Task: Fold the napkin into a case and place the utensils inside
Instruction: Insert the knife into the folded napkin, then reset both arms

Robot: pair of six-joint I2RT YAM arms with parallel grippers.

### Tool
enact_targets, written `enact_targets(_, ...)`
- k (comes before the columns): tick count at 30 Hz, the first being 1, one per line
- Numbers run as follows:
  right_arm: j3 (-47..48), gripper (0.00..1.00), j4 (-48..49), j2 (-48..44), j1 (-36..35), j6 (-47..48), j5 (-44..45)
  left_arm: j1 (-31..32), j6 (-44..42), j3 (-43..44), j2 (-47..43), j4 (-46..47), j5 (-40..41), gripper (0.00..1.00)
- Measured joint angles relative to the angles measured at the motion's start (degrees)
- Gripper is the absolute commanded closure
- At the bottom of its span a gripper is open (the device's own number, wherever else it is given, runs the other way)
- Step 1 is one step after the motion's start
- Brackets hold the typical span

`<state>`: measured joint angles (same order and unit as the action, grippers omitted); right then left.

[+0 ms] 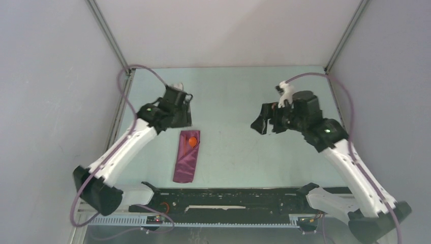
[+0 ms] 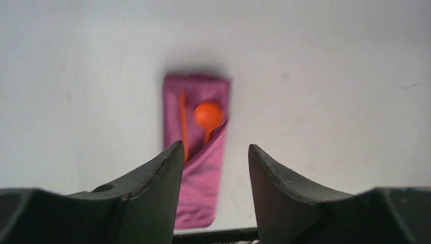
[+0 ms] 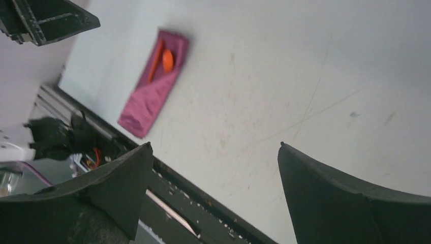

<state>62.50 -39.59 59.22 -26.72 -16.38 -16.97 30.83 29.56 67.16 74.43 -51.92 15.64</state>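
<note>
The maroon napkin lies folded as a long narrow case (image 1: 186,156) on the table's left half. Orange utensils (image 1: 192,141) stick out of its far end: a round spoon end (image 2: 208,114) and a thin straight piece (image 2: 182,122) beside it. The case also shows in the left wrist view (image 2: 201,173) and the right wrist view (image 3: 152,91). My left gripper (image 1: 181,118) hangs just beyond the case's far end, open and empty; its fingers (image 2: 152,188) frame the case. My right gripper (image 1: 263,124) is open and empty over the table's right half, far from the case.
A black rail (image 1: 234,199) runs along the table's near edge between the arm bases. Grey walls close the left, right and back sides. The pale table (image 1: 239,152) lies bare between the case and the right gripper.
</note>
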Motion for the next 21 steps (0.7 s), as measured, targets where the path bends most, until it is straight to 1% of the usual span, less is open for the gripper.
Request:
enact_targets(1, 3.8, 0.00, -2.3, -1.7, 0.1, 0.6, 1.9, 0.0, -0.5, 3.8, -1.9, -0.1, -0.6, 0.34)
enact_targets(2, 7.3, 0.00, -4.1, -3.1, 0.2, 1.0, 3.6, 0.0, -1.3, 7.1, -4.0, 0.4, -1.4, 0.30)
enact_targets(5, 18.3, 0.00, -9.0, -6.1, 0.4, 2.8, 10.9, 0.0, -4.2, 15.4, -11.2, 3.0, -4.4, 0.24)
enact_targets(7, 24.7, 0.00, -11.3, -7.3, 0.4, 4.1, 15.9, 0.0, -6.8, 20.2, -17.3, 7.0, -6.9, 0.22)
enact_targets(9, 29.3, 0.00, -12.8, -8.6, 0.5, 5.6, 20.0, 0.0, -8.6, 22.3, -20.8, 9.6, -8.1, 0.19)
enact_targets(13, 36.3, 0.00, -15.0, -11.4, 0.5, 8.7, 26.3, 0.0, -13.3, 26.0, -27.8, 16.3, -10.4, 0.18)
enact_targets(17, 42.2, 0.00, -15.4, -12.9, 0.5, 11.1, 30.2, 0.0, -17.2, 28.3, -31.4, 20.6, -11.8, 0.18)
enact_targets(21, 44.6, 0.00, -15.4, -14.8, 0.5, 13.1, 32.1, 0.0, -19.7, 27.9, -33.2, 21.5, -12.9, 0.18)
